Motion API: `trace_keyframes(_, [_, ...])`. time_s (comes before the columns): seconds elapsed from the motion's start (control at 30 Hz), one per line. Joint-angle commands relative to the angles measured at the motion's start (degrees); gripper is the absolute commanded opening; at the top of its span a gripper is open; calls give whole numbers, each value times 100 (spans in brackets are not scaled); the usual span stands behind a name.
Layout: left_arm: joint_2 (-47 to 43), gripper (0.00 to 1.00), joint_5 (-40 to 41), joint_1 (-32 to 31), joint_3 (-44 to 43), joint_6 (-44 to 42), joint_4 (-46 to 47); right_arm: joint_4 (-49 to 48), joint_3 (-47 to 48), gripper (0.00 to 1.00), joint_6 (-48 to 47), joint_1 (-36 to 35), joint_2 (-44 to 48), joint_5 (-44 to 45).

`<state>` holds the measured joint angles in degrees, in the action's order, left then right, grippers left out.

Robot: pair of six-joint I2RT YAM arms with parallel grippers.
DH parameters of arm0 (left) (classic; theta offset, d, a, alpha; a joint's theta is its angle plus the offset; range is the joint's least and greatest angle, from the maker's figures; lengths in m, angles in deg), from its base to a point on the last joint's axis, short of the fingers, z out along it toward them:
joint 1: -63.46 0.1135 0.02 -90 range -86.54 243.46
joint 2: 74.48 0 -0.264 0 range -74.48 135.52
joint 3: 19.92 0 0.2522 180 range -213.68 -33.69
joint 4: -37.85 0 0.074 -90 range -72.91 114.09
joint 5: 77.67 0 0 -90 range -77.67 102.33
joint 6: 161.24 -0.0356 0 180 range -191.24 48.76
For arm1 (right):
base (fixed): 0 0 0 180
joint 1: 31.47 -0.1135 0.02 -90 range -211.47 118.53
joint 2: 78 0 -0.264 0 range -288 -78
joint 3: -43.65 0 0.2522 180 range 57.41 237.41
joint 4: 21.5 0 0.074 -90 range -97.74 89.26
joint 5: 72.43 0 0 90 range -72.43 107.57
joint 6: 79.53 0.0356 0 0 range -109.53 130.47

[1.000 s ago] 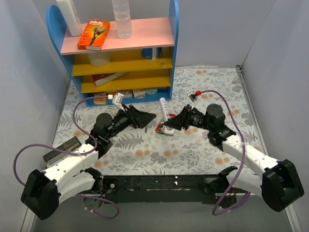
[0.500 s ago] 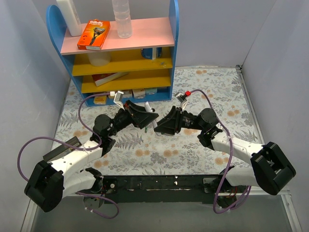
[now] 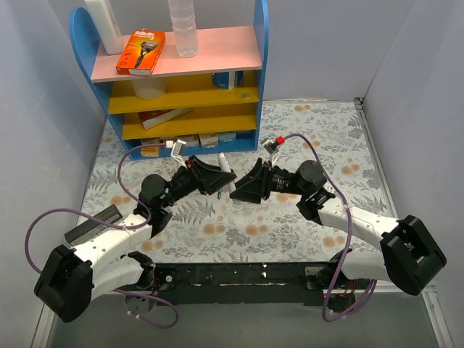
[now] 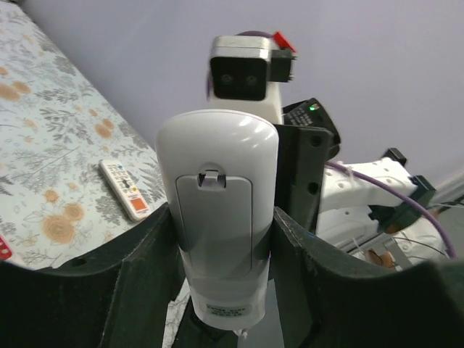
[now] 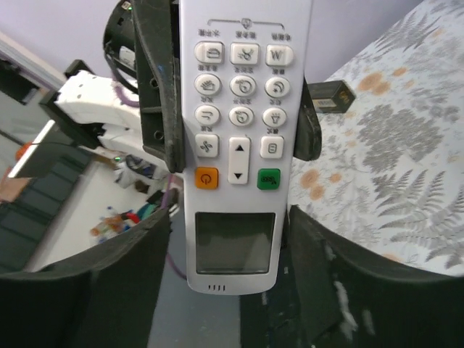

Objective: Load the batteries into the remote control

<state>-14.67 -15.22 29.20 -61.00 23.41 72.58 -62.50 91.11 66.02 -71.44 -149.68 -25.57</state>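
Note:
The white remote control (image 4: 221, 188) hangs in mid-air between my two grippers. In the left wrist view its plain back with the battery cover faces the camera. My left gripper (image 4: 225, 217) is shut on one end, both fingers pressing its sides. In the right wrist view the remote control (image 5: 239, 145) shows its buttons and dark grey display. My right gripper (image 5: 232, 217) is open around the display end, with a small gap on each side. From above, the left gripper (image 3: 220, 179) and right gripper (image 3: 241, 190) meet tip to tip over the table's middle, the remote control (image 3: 226, 167) between them. The batteries are hidden.
A red-and-white remote (image 4: 123, 190) lies on the floral table below. A dark grey oblong (image 3: 94, 221) lies by the left arm. The blue shelf unit (image 3: 181, 87) with boxes and bottles stands at the back left. Grey walls close both sides.
Both grippers have come together in the air with the remote. The left jaws have closed on it, and the right jaws have spread off its sides.

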Motion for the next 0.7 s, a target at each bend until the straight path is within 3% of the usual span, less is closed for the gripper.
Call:
trace_keyframes(0.0, [-408,8,608,-2,-291,-753,-1415,1970,506,80,-1173,-55,426,445])
trace_keyframes(0.1, [-497,2,917,-10,-582,-1649,-2768,3439,971,86,-1860,-55,655,928])
trace_keyframes(0.2, [-497,0,1199,-10,-872,-2511,-3676,4261,1525,87,-2249,-46,743,1421])
trace_keyframes(0.33, [-471,0,1419,-159,-1100,-3373,-4364,5411,2158,87,-2461,-73,621,2220])
trace_keyframes(0.43, [-453,0,1524,-370,-1189,-3909,-4725,5800,2615,87,-2444,-73,367,2766])
trace_keyframes(0.67, [-295,0,1674,-704,-1408,-4455,-5218,6424,3406,86,-2128,-275,-478,2863])
